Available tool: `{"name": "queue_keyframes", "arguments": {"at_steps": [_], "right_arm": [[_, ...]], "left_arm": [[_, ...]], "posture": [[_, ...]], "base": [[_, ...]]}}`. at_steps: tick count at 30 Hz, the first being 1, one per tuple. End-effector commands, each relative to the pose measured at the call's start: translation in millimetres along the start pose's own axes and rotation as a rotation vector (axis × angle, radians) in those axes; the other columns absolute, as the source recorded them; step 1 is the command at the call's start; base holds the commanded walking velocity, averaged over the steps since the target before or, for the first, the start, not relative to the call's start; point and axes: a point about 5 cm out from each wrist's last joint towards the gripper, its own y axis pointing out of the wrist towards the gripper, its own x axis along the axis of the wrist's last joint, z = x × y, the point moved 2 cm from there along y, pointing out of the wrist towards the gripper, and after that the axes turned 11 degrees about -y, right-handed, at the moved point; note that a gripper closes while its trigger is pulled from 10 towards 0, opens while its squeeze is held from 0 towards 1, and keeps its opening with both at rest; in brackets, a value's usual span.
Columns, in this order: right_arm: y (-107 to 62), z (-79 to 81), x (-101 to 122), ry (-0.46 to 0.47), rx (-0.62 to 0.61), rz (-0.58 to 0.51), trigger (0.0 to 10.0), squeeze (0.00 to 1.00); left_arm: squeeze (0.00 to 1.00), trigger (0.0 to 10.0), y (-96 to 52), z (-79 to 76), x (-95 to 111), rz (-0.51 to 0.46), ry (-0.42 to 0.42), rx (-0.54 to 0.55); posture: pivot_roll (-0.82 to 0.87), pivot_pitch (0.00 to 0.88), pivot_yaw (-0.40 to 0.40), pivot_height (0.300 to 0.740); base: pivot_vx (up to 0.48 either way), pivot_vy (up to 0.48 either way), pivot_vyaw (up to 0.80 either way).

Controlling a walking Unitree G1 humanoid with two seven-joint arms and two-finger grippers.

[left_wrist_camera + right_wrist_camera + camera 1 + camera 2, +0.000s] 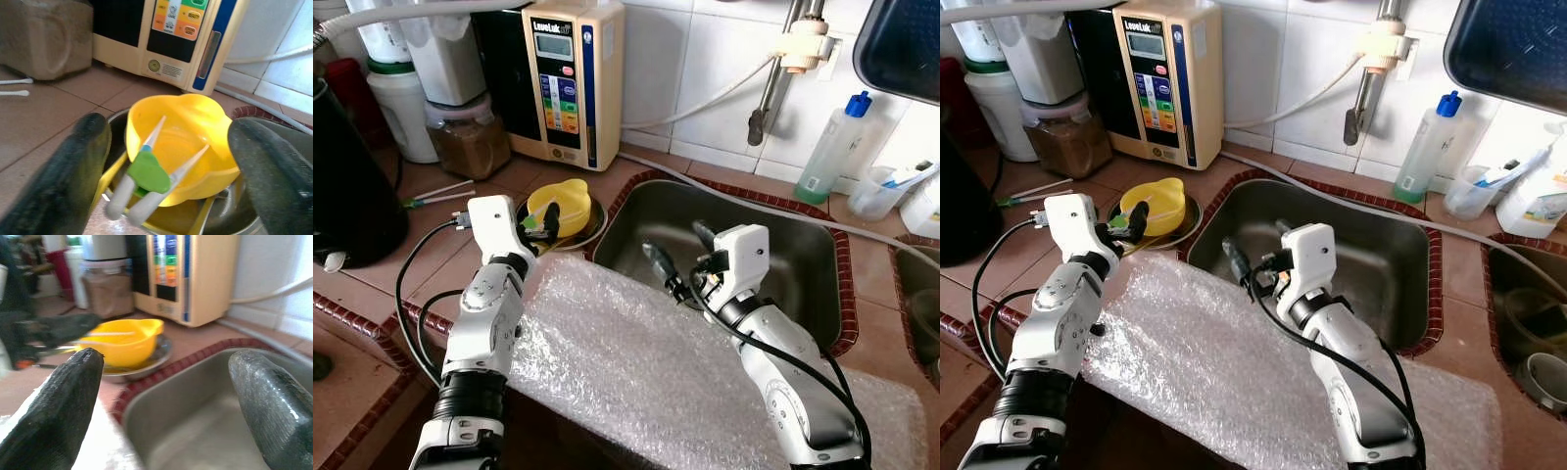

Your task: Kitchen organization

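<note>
A yellow bowl (570,204) sits on a round metal plate (594,230) on the tiled counter, left of the steel sink (803,259). White tongs with a green hinge (146,174) lean with their tips inside the bowl. My left gripper (540,223) is at the bowl's near rim, open, with one finger on each side of the tongs and not touching them. My right gripper (681,247) hovers open above the sink's left part, holding nothing. A sheet of bubble wrap (636,362) lies across the counter's front under both arms.
A cream water ionizer (563,78) and a jar of brown powder (467,137) stand at the back wall. A black appliance (347,186) is at the far left. A blue-capped bottle (832,147) stands behind the sink. A second pair of white tongs with a green hinge lies on the tiles.
</note>
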Motion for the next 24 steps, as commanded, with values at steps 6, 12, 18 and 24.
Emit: {"name": "queue_keyframes", "arguments": {"at_steps": [6,12,18,24], "right_arm": [[-5.1,5.7,1.3,0.017,0.067,0.022,10.0,0.0],[-7.0,2.5,-2.1,0.015,0.054,0.05,10.0,0.0],[-7.3,0.4,-2.8,-0.046,0.034,0.06,10.0,0.0],[-6.3,-3.2,0.6,-0.013,0.047,0.053,10.0,0.0]], "left_arm": [[0.0,0.0,11.3,-2.6,-1.5,0.006,-0.047,-0.016],[0.0,0.0,12.8,-2.9,-0.8,0.001,-0.045,-0.019],[0.0,0.0,13.7,1.5,0.2,-0.012,-0.049,-0.005],[0.0,0.0,13.4,6.3,1.9,-0.015,-0.039,0.02]], "posture": [[-0.01,0.0,-0.015,0.74],[-0.01,0.0,-0.017,0.74],[-0.01,0.0,-0.019,0.74],[-0.01,0.0,-0.02,0.74]], "base": [[0.0,0.0,0.0],[0.0,0.0,0.0],[0.0,0.0,0.0],[0.0,0.0,0.0]]}}
